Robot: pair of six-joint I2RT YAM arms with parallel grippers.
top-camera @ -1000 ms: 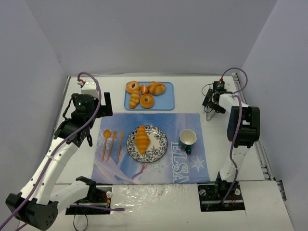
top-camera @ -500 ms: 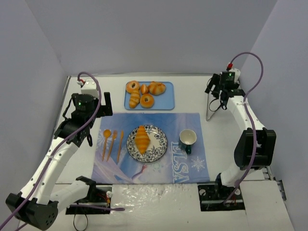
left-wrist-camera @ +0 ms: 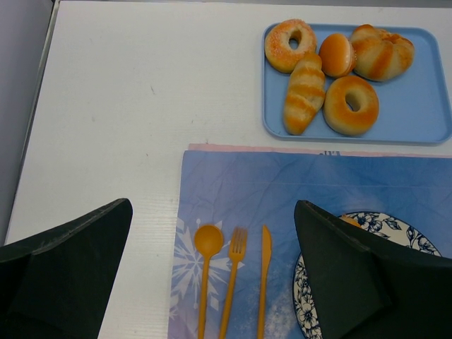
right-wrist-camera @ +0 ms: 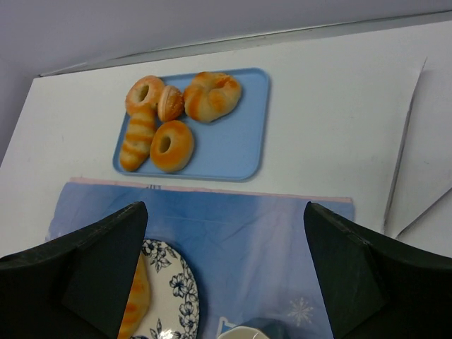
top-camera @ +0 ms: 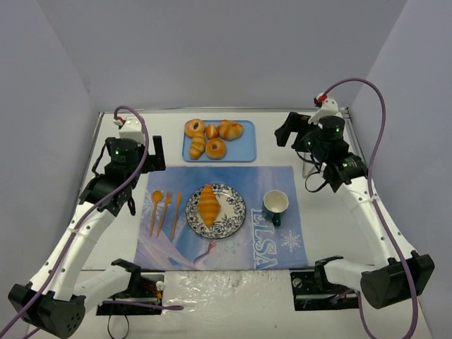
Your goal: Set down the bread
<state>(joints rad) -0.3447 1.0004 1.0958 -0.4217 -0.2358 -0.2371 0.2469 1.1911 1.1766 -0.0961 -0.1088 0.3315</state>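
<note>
We judge the placing step to be complete: the bread [top-camera: 207, 205], a long golden-orange croissant with crosswise ridges, lies lengthwise on the patterned plate [top-camera: 238, 212], a little left of the plate's centre, with no finger touching it. The left gripper [left-wrist-camera: 213, 206] stands wide and empty, held above the left edge of the placemat [top-camera: 275, 240]. Its wrist view looks down between the two dark fingers onto the orange spoon [top-camera: 155, 208], fork [top-camera: 165, 208] and knife [top-camera: 176, 205]. The right gripper [right-wrist-camera: 224, 206] is likewise spread wide and carries nothing. It is raised over the far right of the tabletop [top-camera: 314, 233], well apart from the plate and facing the setting. We therefore expect the next move to call for no further grasp, only for both arms to draw back to their bases without sweeping across the cup [top-camera: 275, 203] just right of the plate or the cutlery to its left. The blue tray [top-camera: 244, 150] sits beyond the placemat. It holds the ring donuts [top-camera: 215, 147], a paler ridged roll [top-camera: 197, 146] and further rolls, and these should not be touched. The surface is a flat white tabletop carrying a blue snowflake-printed placemat. Plain pale walls [top-camera: 226, 56] enclose the cell at the back and on both sides.
</note>
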